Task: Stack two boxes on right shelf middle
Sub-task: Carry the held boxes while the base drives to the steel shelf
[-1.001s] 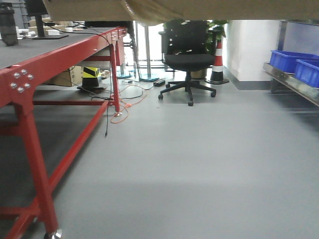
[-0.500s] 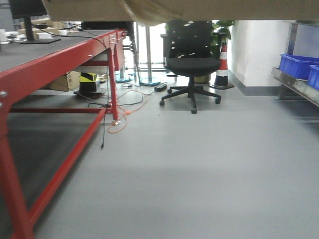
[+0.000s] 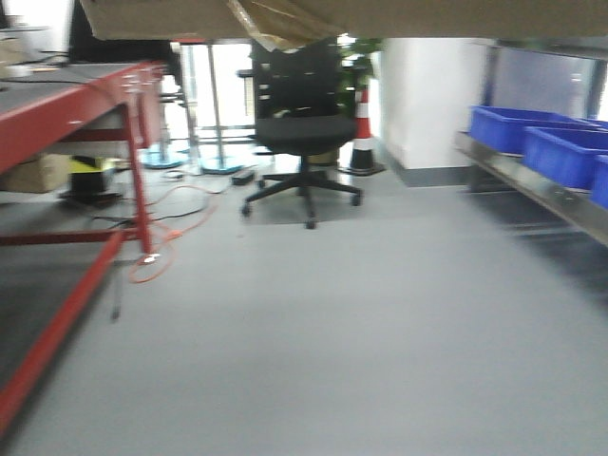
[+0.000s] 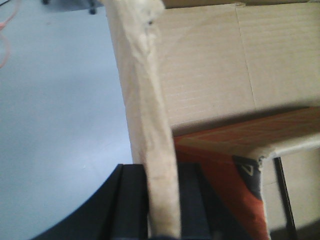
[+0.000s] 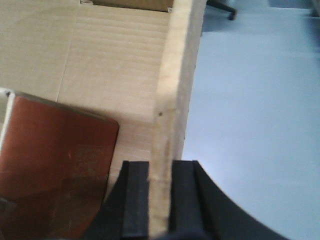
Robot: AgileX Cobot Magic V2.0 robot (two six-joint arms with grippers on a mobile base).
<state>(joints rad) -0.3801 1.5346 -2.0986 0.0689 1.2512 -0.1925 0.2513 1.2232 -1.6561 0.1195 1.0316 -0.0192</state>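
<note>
Exterior front-facing view: the picture is blurred. Along the top edge runs the underside of a cardboard box, held above the lens with a torn flap hanging at upper centre. A red bench fills the left side, with an orange cable looped on the floor beside its leg. An office chair and a traffic cone stand at the upper middle. At the right edge a metal shelf carries blue bins. I cannot tell which level of it is the middle.

Left wrist-mounted view: the left fingers are clenched on the upright side wall of the cardboard box, 1 pad outside and 1 inside, at the bottom centre of the frame. Inside, at lower right, lies a red box, tilted against the wall. Grey floor shows at left.

Right wrist-mounted view: the right fingers pinch the opposite wall in the same way at bottom centre, and the red box sits at lower left, within the carton.

The carton looks light but soft. Its thin corrugated walls are creased and could bend or tear under a pinch. Holding both walls level, as the 2 arms do now, seems the safest grip, and a gentle set-down should keep the loose red box from sliding.
</note>
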